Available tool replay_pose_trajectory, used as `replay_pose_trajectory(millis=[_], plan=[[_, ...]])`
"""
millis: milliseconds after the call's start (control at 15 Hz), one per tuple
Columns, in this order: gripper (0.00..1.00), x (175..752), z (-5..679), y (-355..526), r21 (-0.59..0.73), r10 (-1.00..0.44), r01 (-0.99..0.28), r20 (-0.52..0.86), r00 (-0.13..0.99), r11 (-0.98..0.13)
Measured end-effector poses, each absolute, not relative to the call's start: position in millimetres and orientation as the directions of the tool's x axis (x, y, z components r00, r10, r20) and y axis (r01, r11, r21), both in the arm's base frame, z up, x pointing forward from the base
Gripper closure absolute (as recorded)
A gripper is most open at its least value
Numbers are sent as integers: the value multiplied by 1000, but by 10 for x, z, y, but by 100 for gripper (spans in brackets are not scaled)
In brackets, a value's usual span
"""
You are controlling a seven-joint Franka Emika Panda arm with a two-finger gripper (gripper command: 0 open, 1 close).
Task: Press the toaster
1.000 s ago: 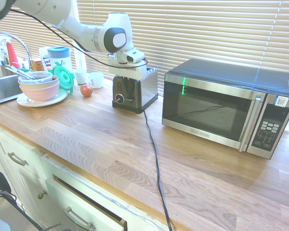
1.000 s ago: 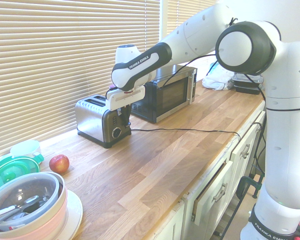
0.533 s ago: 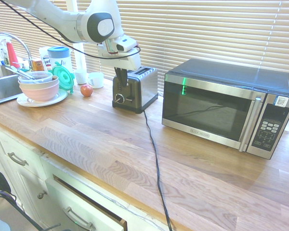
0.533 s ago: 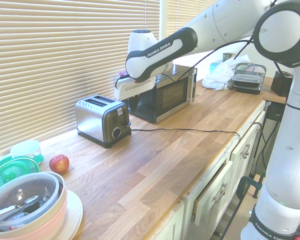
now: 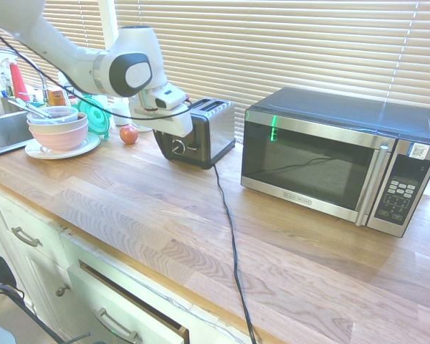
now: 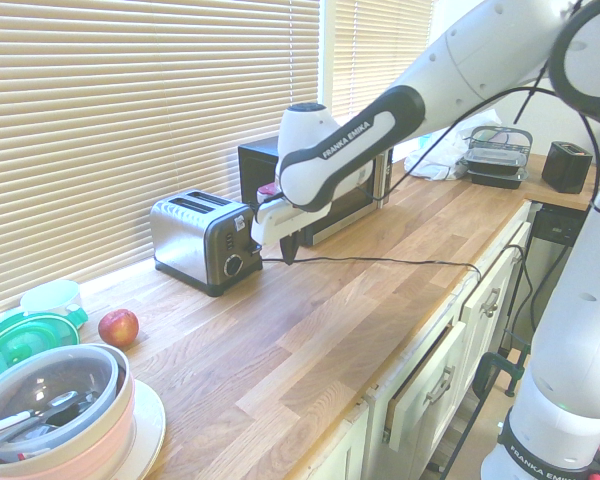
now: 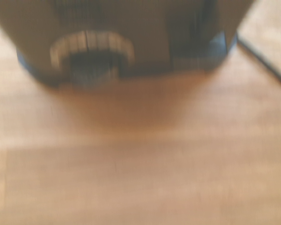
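The toaster [image 5: 204,131] is a small steel two-slot one with a black end panel and a round knob [image 5: 178,145]; it stands on the wooden counter by the blinds. In the second exterior view the toaster [image 6: 198,238] is clear of the arm. My gripper [image 6: 288,250] hangs just off the end panel, a short way out from it and low over the counter. Its dark fingers point down and are shut on nothing. In the first exterior view the white hand [image 5: 166,118] covers part of the panel. The blurred wrist view shows the knob [image 7: 91,49] and bare wood.
A steel-and-black microwave [image 5: 337,161] stands right of the toaster. The black cord [image 5: 229,229] runs across the counter to its front edge. An apple [image 5: 129,134], stacked bowls [image 5: 57,129], mugs and a sink [image 5: 0,115] lie to the left. Trays [image 6: 495,155] sit at the counter's far end.
The gripper rose off the toaster's end, then swung out and down in front of the end panel, away from the toaster. It stayed shut throughout.
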State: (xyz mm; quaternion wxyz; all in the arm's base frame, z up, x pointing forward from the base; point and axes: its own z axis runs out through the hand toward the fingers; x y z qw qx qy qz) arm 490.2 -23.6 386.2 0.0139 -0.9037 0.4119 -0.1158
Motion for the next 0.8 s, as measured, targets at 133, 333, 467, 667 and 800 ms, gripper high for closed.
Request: replay_pose_trajectory(millis=[133, 333, 467, 667, 800], plan=[[0, 4692, 3754, -154, -120, -744, -738, 199, 638, -664], [0, 4481, 3719, 11, -116, -734, -729, 214, 645, -674], [0, 4352, 3691, 127, -111, -726, -722, 211, 654, -683], [0, 4226, 3660, 216, -112, -725, -720, 201, 659, -685], [0, 4200, 3665, 294, -116, -714, -707, 194, 672, -697]])
